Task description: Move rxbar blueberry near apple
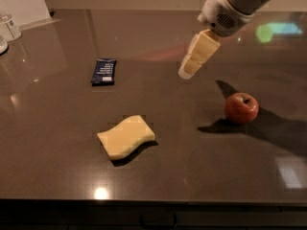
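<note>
The rxbar blueberry lies flat on the dark table at the left, navy wrapper with a white patch at its near end. The red apple sits on the table at the right. My gripper hangs in the air between them, above the table, with its cream fingers pointing down and left. It holds nothing and is well to the right of the bar and up-left of the apple.
A pale yellow wavy sponge lies in front of the bar near the table's middle. A clear bottle and a white board stand at the far left back. The table's front edge runs along the bottom.
</note>
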`<state>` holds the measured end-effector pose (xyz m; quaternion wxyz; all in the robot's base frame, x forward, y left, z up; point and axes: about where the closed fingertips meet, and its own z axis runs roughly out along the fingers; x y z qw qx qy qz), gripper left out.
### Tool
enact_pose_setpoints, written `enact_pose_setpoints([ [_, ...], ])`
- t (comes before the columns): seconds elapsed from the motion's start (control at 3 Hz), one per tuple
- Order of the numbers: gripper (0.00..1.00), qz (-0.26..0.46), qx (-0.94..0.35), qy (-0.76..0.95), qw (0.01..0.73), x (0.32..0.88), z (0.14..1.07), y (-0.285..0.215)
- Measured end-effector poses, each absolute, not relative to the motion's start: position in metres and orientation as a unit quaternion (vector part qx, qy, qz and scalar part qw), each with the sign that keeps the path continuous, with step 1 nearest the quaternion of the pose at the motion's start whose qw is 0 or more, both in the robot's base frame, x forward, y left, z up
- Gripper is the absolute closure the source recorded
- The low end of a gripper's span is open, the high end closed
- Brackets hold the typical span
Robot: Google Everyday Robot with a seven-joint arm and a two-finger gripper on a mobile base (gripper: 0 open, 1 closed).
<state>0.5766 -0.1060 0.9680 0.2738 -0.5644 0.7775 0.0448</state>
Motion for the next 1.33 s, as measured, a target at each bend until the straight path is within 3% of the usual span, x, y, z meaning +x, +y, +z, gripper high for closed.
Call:
enact_pose_setpoints([
  [0.67,0.00,0.098,-0.532,0.779,0.317,0.631,0.940,-0.048],
  [1.33,0.00,0.137,-0.538,0.748,0.363,0.650,0.918,0.017],
])
